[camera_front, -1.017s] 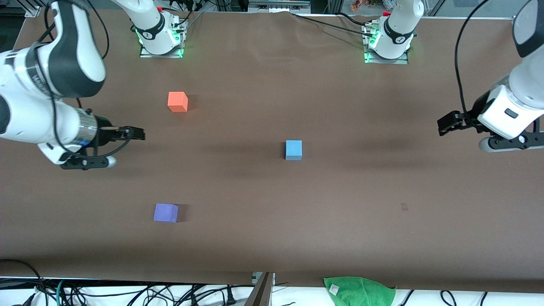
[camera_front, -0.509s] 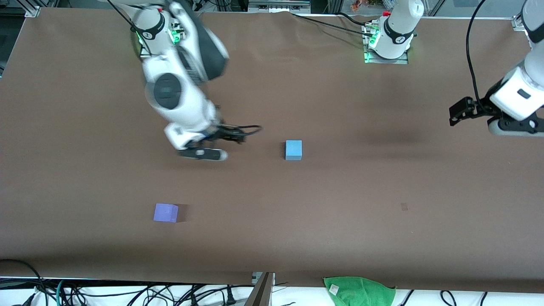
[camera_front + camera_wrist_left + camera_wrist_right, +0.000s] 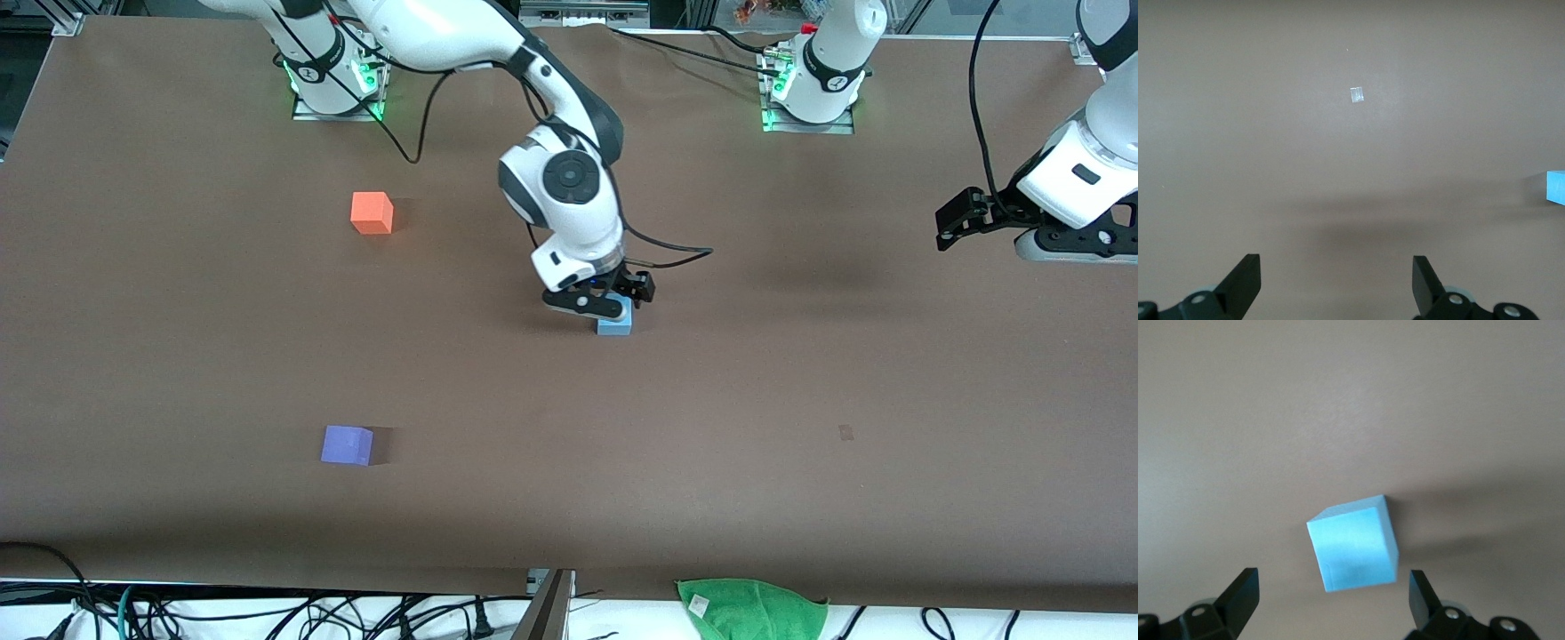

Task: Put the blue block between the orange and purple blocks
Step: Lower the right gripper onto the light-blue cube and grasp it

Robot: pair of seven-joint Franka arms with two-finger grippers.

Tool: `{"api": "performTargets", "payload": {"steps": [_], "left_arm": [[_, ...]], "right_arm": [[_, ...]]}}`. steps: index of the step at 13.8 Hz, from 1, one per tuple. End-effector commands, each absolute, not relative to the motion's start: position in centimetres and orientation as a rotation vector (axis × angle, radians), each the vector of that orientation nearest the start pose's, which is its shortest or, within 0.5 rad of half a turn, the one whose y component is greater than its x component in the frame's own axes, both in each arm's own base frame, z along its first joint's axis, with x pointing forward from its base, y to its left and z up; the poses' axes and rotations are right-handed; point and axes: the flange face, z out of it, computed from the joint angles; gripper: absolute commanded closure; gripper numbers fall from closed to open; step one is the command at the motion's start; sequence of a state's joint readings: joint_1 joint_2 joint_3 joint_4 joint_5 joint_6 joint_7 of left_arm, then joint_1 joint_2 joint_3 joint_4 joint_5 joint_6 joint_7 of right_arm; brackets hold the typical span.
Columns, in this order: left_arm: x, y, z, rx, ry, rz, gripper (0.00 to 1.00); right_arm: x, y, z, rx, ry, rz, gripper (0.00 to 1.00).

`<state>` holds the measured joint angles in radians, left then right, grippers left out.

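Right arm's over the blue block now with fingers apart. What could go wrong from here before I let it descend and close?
1. In the right wrist view the blue block sits turned relative to the open right gripper, so the fingers may meet corners and twist it rather than clamp flat faces.
2. The orange block and purple block lie well toward the right arm's end; a weak grasp could drop during that carry.
3. The left gripper waits, open, clear.
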<state>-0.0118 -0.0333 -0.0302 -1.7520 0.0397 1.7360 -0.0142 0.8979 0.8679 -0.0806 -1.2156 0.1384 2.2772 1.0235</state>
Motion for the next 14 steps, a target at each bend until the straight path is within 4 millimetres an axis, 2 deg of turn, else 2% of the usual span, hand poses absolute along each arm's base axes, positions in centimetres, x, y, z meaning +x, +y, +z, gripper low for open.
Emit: {"api": "performTargets", "payload": {"steps": [1,4,8,9,11,14], "left_arm": [[55.1,-2.1,57.2,-3.12,0.084,-0.015,0.0],[55.1,-2.2,57.2,-3.12,0.084,-0.013,0.0],[55.0,-2.0,56.7,-3.12,0.071,0.026,0.0],[55.0,-1.9,56.6,-3.12,0.067,0.033,0.0],[54.8,-1.8,56.6,-3.119,0.064,0.057,0.0],[54.8,-1.9,56.6,-3.12,0.061,0.054,0.0]], "right_arm": [[50.9,60.0,25.0,-2.972,0.285,-0.22,0.01],[49.7,61.0,22.4,-3.011,0.172,-0.295,0.01],[48.9,61.2,20.3,-3.047,0.124,-0.32,0.01],[49.0,61.0,20.1,-3.054,0.106,-0.326,0.12],[49.6,60.6,20.3,-3.055,0.101,-0.329,0.44],[50.4,60.0,20.8,-3.06,0.092,-0.33,0.75]]}}
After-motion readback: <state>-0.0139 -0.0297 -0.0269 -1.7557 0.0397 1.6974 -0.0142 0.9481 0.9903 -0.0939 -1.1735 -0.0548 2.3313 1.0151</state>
